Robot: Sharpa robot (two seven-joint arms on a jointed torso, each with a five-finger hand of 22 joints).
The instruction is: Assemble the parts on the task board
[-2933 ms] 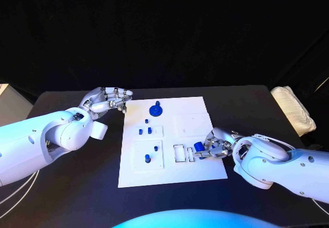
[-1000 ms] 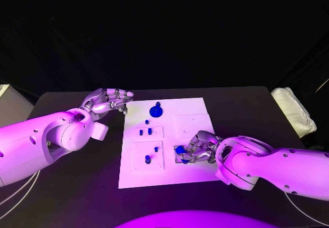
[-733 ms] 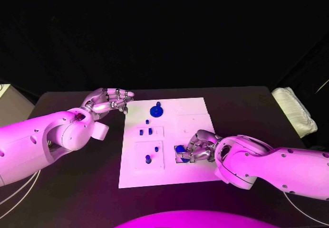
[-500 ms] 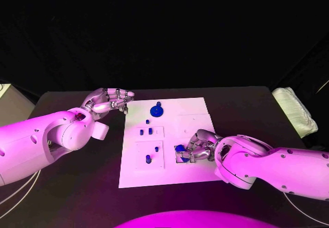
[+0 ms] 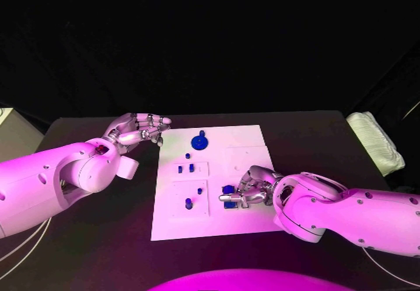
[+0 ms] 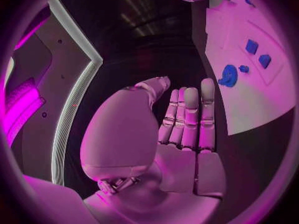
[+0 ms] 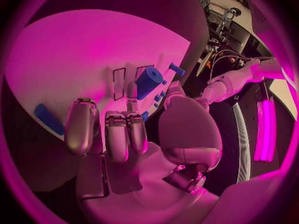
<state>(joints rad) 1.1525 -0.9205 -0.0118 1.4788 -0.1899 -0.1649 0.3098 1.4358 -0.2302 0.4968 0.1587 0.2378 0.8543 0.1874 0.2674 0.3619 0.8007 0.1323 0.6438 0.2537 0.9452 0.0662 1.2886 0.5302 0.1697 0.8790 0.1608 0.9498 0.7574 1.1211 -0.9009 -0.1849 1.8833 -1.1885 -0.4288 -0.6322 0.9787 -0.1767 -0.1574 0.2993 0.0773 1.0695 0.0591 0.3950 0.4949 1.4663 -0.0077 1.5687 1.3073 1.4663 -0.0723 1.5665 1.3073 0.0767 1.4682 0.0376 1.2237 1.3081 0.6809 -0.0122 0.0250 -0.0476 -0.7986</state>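
The white task board (image 5: 210, 218) lies mid-table. My right hand (image 5: 247, 191) is over its right middle, at the narrow slots (image 7: 117, 80). It has let go of a blue cylinder part (image 7: 149, 81), and the part (image 5: 232, 190) lies at the slots. One finger points left across the board. My left hand (image 5: 136, 129) hovers at the board's far left corner, and its fingers (image 6: 190, 117) lie side by side, holding nothing. A blue disc (image 5: 199, 141) sits at the far end, with small blue pegs (image 5: 186, 168) in the left plates.
A loose blue block (image 7: 49, 118) lies on the board near my right hand. A folded white cloth (image 5: 376, 140) sits at the table's right edge. Bare black table surrounds the board.
My right hand has carried the blue part left from near the board's right edge to the slots, then stretched one finger leftward. The left hand has stayed still.
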